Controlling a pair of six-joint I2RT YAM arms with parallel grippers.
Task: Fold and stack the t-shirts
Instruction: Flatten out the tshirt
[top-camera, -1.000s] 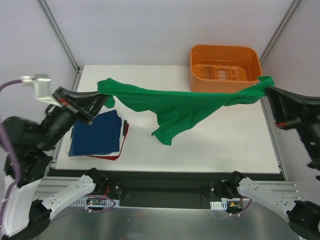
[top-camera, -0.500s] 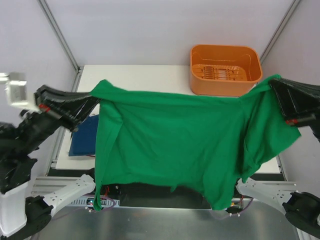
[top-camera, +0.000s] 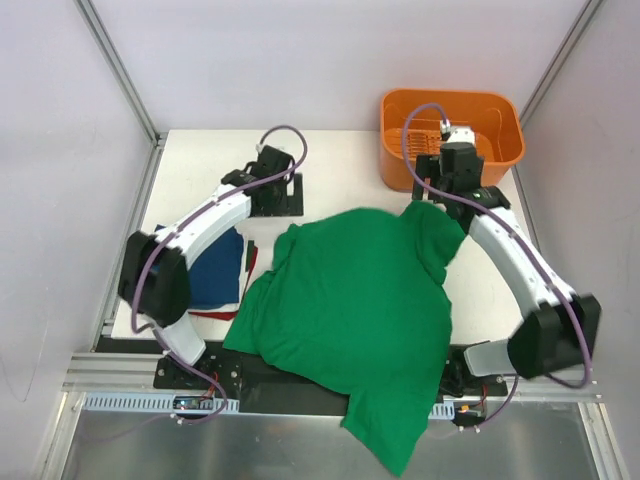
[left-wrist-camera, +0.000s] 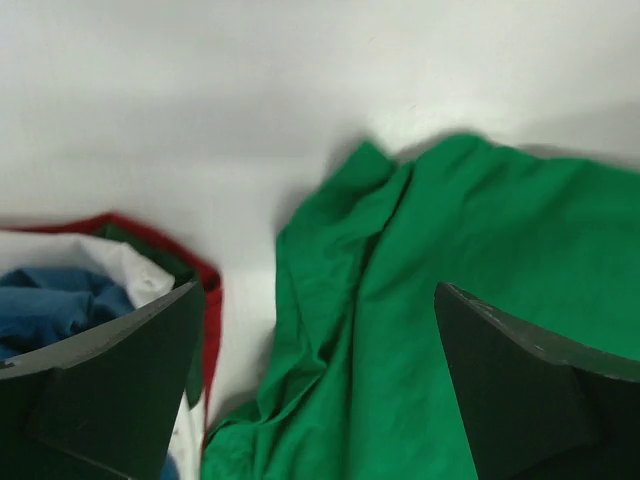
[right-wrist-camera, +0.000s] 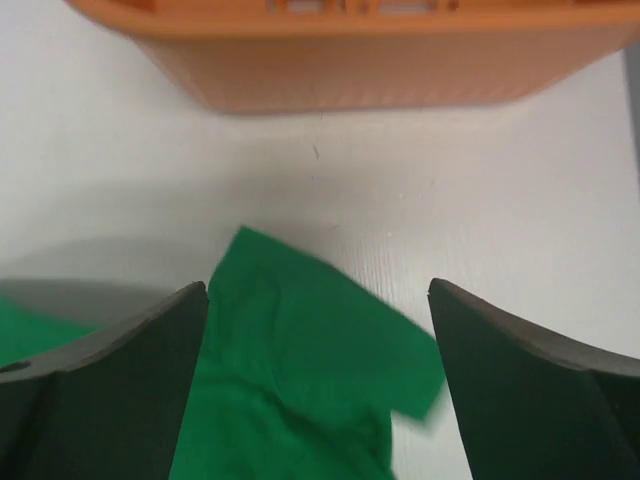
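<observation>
Green t-shirt (top-camera: 350, 310) now down across white table (top-camera: 340, 170), grey walls (top-camera: 300, 60) around

green t-shirt (top-camera: 350, 310): soft matt cloth, creased and rumpled
navy t-shirt (top-camera: 215, 270): matt cloth, lying smooth
red t-shirt (left-wrist-camera: 211, 310): matt cloth, seen only as a thin edge
basket (right-wrist-camera: 380, 70): orange plastic, finely grained wall, faint sheen
table (top-camera: 200, 160): white, matt, smooth
left gripper fingers (left-wrist-camera: 110, 390): dark matt plastic
right gripper fingers (right-wrist-camera: 100, 390): dark matt plastic
arm shells (top-camera: 500, 245): white plastic, lightly glossy
</observation>
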